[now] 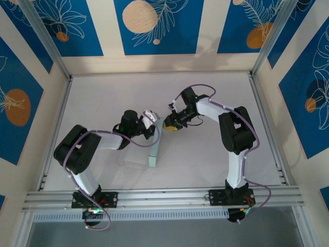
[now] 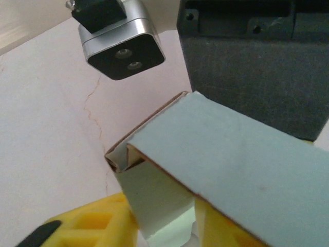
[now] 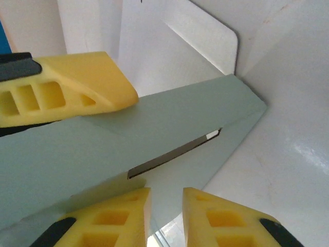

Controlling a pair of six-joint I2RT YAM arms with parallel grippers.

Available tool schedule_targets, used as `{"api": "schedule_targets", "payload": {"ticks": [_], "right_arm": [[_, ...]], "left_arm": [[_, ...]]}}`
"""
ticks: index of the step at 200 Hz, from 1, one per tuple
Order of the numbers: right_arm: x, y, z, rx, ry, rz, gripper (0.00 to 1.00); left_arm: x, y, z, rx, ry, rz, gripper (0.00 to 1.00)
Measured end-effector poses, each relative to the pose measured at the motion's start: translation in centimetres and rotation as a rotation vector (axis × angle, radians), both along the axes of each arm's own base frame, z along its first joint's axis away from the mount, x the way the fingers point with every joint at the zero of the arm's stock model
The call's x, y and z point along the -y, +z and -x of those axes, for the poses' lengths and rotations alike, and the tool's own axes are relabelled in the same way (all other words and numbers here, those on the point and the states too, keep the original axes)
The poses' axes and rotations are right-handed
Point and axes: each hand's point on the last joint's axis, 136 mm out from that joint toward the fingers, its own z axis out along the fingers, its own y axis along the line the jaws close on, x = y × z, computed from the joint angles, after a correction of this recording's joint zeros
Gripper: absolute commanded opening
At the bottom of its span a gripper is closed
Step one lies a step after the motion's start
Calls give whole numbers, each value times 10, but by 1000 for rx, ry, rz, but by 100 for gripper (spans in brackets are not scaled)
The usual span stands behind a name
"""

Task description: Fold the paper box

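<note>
The paper box [image 1: 153,154] lies mid-worktop [image 1: 205,159], between the two arms. The left pincer [image 2: 164,226] straddles one pale wall of it, with a green panel lying over one finger; I cannot tell whether it presses. The right pincer [image 3: 165,216] sits at the slotted green panel's lower edge, fingers nearly together, and its grip is unclear.

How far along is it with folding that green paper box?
Partway. Done: the paper box is creased, with one corner folded up into walls. In hand: the left jaws are closing on one end while the right jaws sit close at its edge. To do: a white flap stands loose and the slot looks empty, so closing up remains, I'd guess.
</note>
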Motion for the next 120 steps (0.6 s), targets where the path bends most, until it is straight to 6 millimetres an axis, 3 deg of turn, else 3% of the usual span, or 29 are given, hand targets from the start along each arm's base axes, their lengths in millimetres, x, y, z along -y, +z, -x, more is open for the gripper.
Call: {"api": "schedule_targets", "payload": {"ticks": [31,61,78,95,120], "right_arm": [[2,-1,-1,-4,-4,18,25],[5,-2,-5,0,-20,28,27],[6,-2,-7,-1,-31,30,31],[7,-1,-8,-5,-42,33,41],[11,-1,-13,-3,-68,49,43]], "left_arm": [[-3,0,-1,-14,7,14,0],[-6,-2,1,-2,20,26,0],[-7,-1,2,9,38,27,0],[-7,1,2,18,59,30,0],[-10,3,3,37,117,26,0]]}}
